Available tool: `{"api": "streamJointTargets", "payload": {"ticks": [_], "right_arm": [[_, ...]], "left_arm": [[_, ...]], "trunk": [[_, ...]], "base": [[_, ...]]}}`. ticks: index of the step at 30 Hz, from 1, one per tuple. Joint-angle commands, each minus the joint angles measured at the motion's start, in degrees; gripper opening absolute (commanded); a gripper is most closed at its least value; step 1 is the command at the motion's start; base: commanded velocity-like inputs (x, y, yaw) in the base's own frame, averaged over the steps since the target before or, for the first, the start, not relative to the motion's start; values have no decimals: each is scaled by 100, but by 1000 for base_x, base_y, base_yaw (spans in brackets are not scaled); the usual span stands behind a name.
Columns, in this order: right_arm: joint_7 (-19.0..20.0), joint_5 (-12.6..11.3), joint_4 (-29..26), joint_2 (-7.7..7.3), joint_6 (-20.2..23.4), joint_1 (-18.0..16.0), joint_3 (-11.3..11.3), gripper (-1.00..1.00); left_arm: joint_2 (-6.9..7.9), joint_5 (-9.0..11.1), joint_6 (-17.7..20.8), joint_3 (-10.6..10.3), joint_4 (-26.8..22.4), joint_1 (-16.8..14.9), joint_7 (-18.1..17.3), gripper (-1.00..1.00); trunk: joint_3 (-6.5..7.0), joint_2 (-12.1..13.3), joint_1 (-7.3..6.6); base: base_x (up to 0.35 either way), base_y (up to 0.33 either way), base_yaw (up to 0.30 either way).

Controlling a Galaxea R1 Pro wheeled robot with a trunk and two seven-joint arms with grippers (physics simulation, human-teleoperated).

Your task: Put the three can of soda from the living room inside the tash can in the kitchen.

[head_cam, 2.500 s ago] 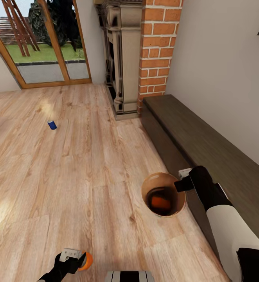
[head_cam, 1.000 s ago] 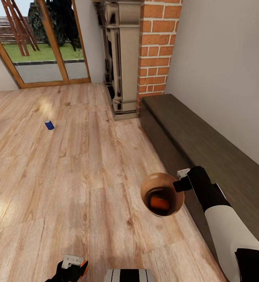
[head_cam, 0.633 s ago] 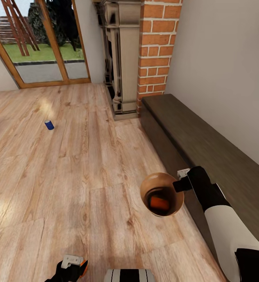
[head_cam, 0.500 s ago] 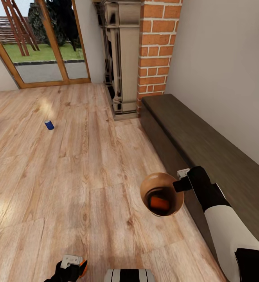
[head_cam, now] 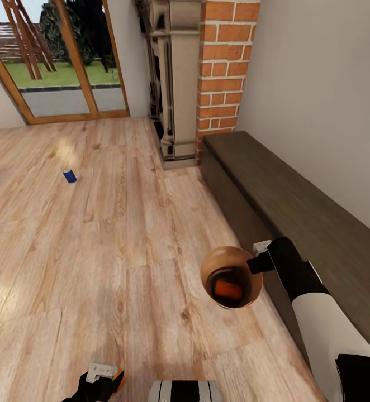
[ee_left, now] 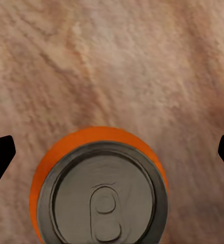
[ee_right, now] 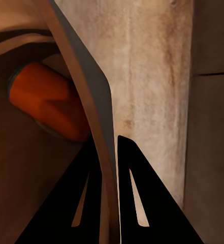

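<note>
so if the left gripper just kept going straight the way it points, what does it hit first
Most likely the light wood floor. The left gripper is open around an orange soda can with a silver top and looks straight down at bare planks. How far below they lie is unclear.

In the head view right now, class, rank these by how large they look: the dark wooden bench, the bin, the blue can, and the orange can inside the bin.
1. Dark wooden bench, far the largest.
2. Bin.
3. Orange can inside the bin, partly hidden and nearer the camera.
4. Blue can, smallest-looking, but it lies farther off, so its rank against the orange can is unsure.
</note>
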Motion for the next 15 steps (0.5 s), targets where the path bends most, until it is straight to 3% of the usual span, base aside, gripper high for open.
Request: {"api": "streamJointTargets", "payload": {"ticks": [1, 5, 15], "right_arm": [[18, -91, 1, 2, 24, -3, -4, -100], [18, -91, 2, 2, 24, -3, 0, -100], [18, -91, 0, 10, 24, -3, 4, -100]], "left_arm": [[0, 1, 0, 1, 0, 1, -1, 100], [2, 2, 0, 1, 0, -1, 2, 100], [9, 14, 0, 1, -5, 1, 6, 100]], "trunk": [[-18, -41, 21], [-107, -46, 31], [-107, -46, 31]], "base": [[0, 0, 0], [0, 0, 0], [0, 0, 0]]}}
